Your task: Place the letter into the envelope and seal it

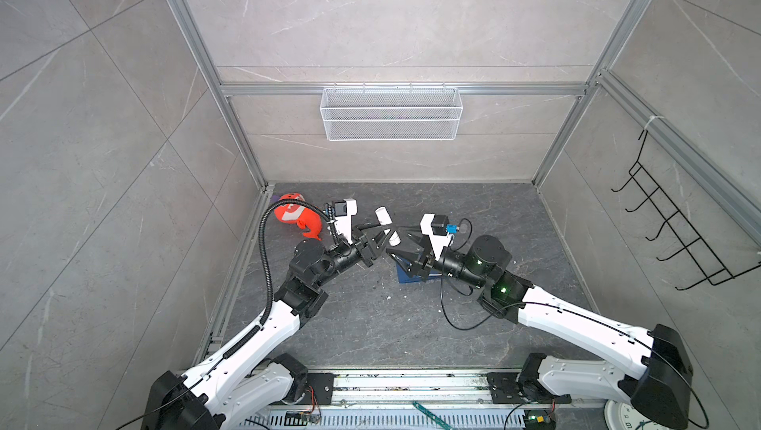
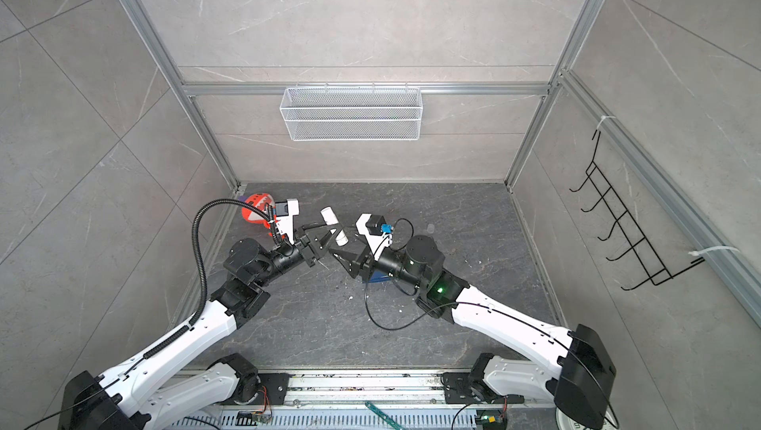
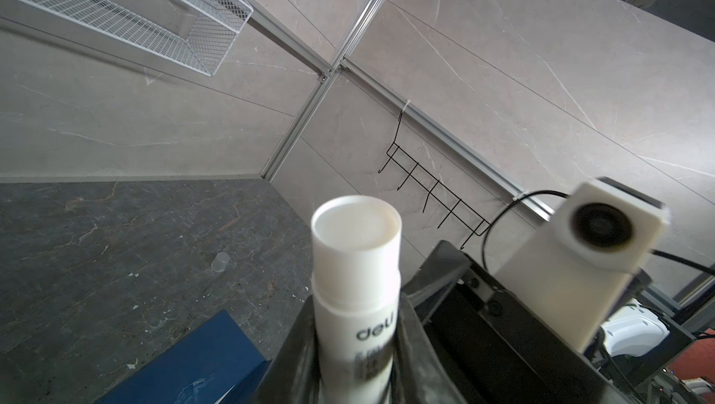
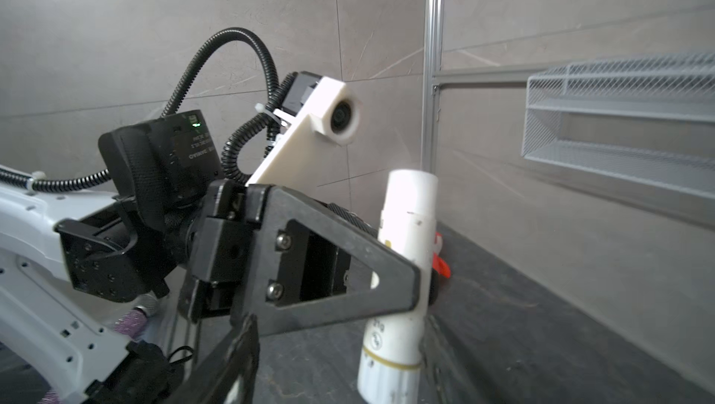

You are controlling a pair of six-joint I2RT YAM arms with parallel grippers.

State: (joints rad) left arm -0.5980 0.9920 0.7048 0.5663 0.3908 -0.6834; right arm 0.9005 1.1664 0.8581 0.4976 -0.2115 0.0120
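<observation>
The left end effector point(image 1: 381, 235) is clamping the white cylindrical glue stick point(image 3: 356, 251) by its lower body, with the stick's long axis tilting toward the back wall. The right end effector point(image 1: 398, 244) is hanging just beside it, jaws spread, gripping nothing. The dark navy blue paper envelope point(image 1: 405, 277) is lying flat on the bench point(image 1: 370, 325) below, under the right wrist and nearer that arm. The tan letter isn't showing anywhere.

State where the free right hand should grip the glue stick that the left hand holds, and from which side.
Probably the cap: it sticks out clear of the left hand, whose fingers clamp the labelled body of the glue stick. The open right hand should come sideways from its own side, jaws across the round cap, square to the stick.
</observation>
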